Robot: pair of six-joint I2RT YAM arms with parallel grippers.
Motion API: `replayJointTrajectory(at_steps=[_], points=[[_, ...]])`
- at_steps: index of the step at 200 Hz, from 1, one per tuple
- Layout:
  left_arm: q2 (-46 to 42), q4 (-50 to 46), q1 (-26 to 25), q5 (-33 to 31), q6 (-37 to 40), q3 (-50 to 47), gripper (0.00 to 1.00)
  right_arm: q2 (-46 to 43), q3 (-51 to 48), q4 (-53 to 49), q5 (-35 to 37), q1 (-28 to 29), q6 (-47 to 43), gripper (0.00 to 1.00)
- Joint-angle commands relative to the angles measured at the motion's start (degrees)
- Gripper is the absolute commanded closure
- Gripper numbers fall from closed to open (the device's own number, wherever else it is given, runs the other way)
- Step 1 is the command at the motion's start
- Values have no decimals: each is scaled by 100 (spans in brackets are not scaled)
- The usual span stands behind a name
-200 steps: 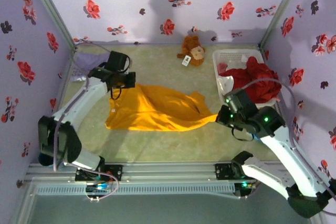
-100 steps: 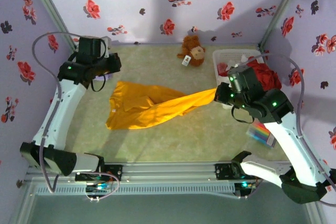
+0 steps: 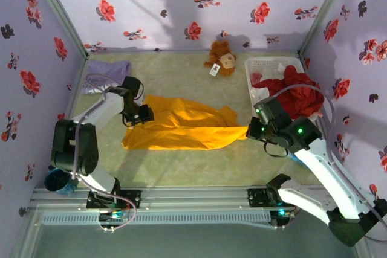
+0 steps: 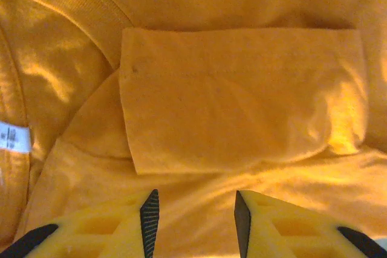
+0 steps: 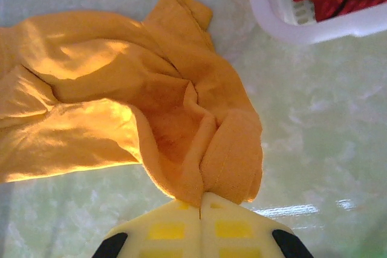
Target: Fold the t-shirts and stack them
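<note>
The orange-yellow t-shirt (image 3: pixel 181 128) lies crumpled across the middle of the table. My left gripper (image 3: pixel 144 115) hovers at its left end, near the collar. In the left wrist view that gripper (image 4: pixel 193 216) is open just above a folded sleeve (image 4: pixel 242 101), with only cloth beneath the gap. My right gripper (image 3: pixel 251 130) is shut on the shirt's bunched right end (image 5: pixel 224 149); the right wrist view shows the gripper (image 5: pixel 201 205) pinching the cloth. The lavender t-shirt (image 3: pixel 109 69) sits folded in the back left corner.
A brown plush toy (image 3: pixel 222 58) sits at the back centre. The white slatted basket (image 3: pixel 269 64), holding red cloth (image 3: pixel 296 92), stands at the back right, close to my right arm; its rim (image 5: pixel 266 19) is just beyond the shirt's end. Flowered walls enclose the table.
My left arm swung from the back left corner to the shirt's left end and its jaws opened. My right gripper stayed in place holding the shirt's right end, and the cloth settled flatter.
</note>
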Motion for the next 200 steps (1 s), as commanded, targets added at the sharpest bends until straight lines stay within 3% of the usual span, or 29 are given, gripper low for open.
replayJointTrajectory(at_steps=[1,63,134,188,200], points=[[201,396,166,-10,227,-6,58,-105,-185,166,-130,-51,250,100],[430,638,515,-107,436,56,58,-70,-232,157,-152,-121,313,100],[742,1023,526,7,485,0,60,84,-108,149,-209,-181,313,100],[806,1327,528,253,384,-45,80,106,-15,62,-185,-198,313,100],[806,1328,534,263,383,-32,80,109,-2,40,-183,-207,313,100]])
